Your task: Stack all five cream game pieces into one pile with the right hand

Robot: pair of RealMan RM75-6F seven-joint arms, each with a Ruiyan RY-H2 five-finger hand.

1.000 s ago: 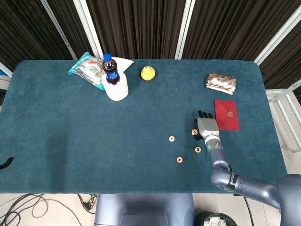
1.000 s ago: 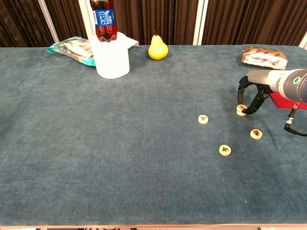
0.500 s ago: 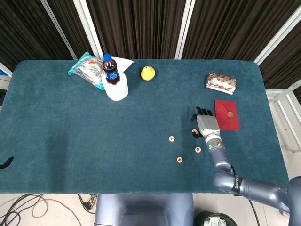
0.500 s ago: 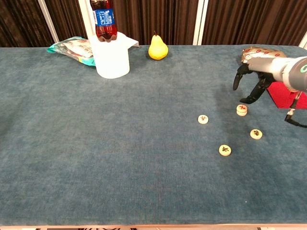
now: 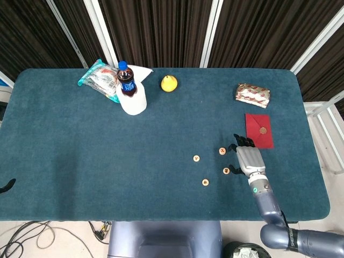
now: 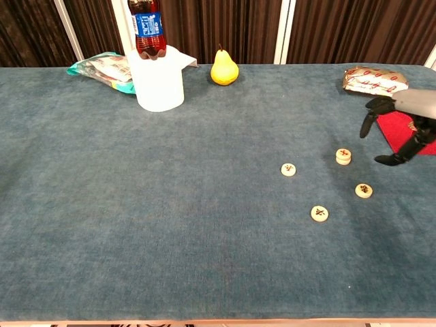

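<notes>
Cream round game pieces lie on the blue table right of centre. One is at the left (image 5: 196,158) (image 6: 289,169), one nearest the front (image 5: 205,182) (image 6: 319,213) and one to the right (image 5: 226,171) (image 6: 364,190). A thicker piece (image 5: 222,151) (image 6: 343,156) looks like two stacked. My right hand (image 5: 247,156) (image 6: 402,133) hovers just right of that stack. Its fingers are spread and curved downward, and it holds nothing. Only a fingertip of the left hand shows, at the left edge.
A red card (image 5: 259,130) with a brown disc (image 5: 263,130) lies behind the right hand, and a snack packet (image 5: 252,94) lies farther back. A bottle on a white paper roll, a pear (image 5: 169,83) and a bag (image 5: 98,78) stand at the back left.
My right hand let go of the thicker piece, rose off it and drew away to the right and toward the table's front. The pieces have stayed put.
</notes>
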